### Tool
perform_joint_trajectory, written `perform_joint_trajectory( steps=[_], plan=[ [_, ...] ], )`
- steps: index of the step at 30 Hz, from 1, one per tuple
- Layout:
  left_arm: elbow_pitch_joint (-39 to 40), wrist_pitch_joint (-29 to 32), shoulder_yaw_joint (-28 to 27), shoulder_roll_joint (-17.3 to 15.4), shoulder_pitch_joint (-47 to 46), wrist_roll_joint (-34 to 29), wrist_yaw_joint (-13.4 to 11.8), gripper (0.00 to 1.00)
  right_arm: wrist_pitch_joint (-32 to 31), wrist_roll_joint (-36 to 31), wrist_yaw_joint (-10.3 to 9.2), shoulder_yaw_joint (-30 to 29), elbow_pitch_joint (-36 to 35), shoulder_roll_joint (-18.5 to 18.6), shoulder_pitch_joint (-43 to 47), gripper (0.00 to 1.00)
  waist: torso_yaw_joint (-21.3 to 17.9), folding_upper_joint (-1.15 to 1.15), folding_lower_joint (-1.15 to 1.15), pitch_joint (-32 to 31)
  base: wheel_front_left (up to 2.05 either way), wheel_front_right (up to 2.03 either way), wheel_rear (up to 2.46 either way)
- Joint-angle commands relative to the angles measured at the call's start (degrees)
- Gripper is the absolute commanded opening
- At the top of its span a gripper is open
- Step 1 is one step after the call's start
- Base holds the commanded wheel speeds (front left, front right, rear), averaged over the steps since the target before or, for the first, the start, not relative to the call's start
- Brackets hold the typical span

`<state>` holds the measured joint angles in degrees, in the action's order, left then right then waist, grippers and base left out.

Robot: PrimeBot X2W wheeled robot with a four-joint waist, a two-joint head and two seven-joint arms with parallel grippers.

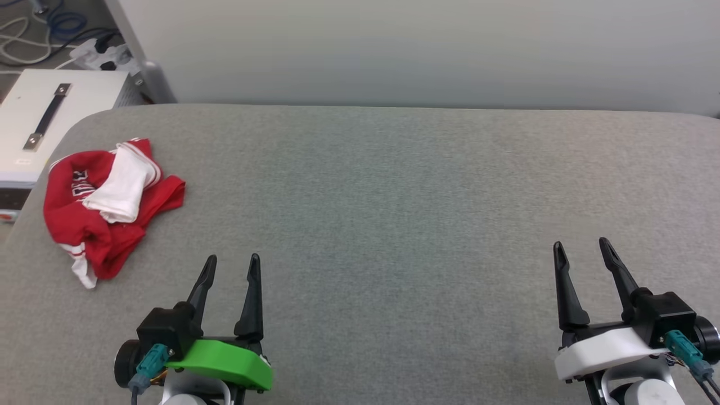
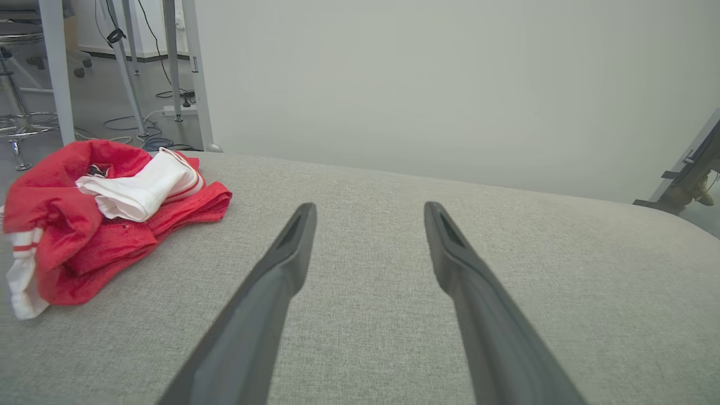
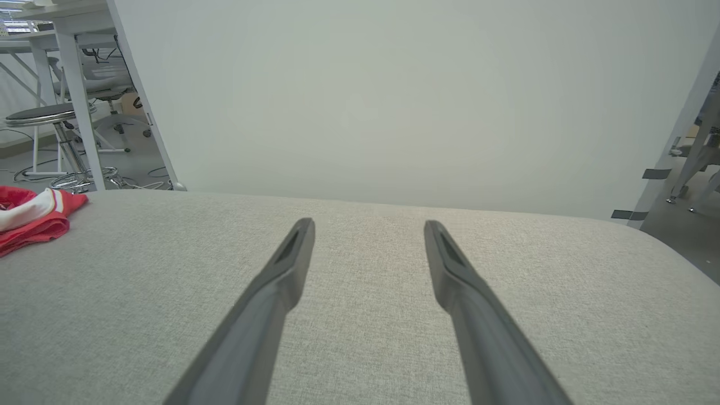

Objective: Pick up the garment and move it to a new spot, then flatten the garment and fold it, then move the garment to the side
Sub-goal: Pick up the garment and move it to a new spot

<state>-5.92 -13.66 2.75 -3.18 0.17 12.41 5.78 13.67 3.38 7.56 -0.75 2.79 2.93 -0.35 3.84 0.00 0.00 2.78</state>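
The garment point(image 1: 95, 219) lies crumpled at the far left of the grey fabric surface point(image 1: 394, 197), red with a white sleeve bunched on top and striped trim at its edge. In the left wrist view the garment point(image 2: 84, 236) sits ahead and to the left of my fingers. Its edge point(image 3: 31, 222) peeks in at the left of the right wrist view. My left gripper point(image 1: 232, 260) is open and empty, below and right of the garment, apart from it. My right gripper point(image 1: 582, 243) is open and empty at the lower right.
A white box with a dark handle point(image 1: 45, 118) stands off the surface's left rear corner, beside cables and a power strip point(image 1: 104, 53) on the floor. A pale wall panel point(image 1: 427, 50) runs behind the surface. Table legs and stools point(image 3: 62, 124) stand beyond the left side.
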Motion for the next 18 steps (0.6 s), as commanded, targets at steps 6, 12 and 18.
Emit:
perform_joint_trajectory(
  steps=[6, 12, 18],
  plan=[
    [-0.3, -1.3, -0.3, 0.3, 0.2, 0.8, 0.3, 1.0, 1.3, -1.6, -0.08, 1.6, 0.3, -0.1, -0.1, 1.0, 6.4, 0.0, 0.0, 0.3, 0.0, 0.0, 0.0],
    [-0.6, -1.3, -0.1, 0.3, 0.5, -0.3, 0.2, 1.0, 1.3, -1.0, -0.08, 2.5, 0.4, -0.1, 0.0, 1.0, 11.8, 0.0, 0.0, -0.2, 0.0, 0.0, 0.0],
    [-0.8, -1.3, -0.2, 0.3, 0.9, -0.7, 0.1, 1.0, 1.3, -1.0, -0.08, 3.4, 0.8, -0.1, 0.3, 1.0, 17.1, 0.0, 0.0, -0.8, 0.0, 0.0, 0.0]
  ],
)
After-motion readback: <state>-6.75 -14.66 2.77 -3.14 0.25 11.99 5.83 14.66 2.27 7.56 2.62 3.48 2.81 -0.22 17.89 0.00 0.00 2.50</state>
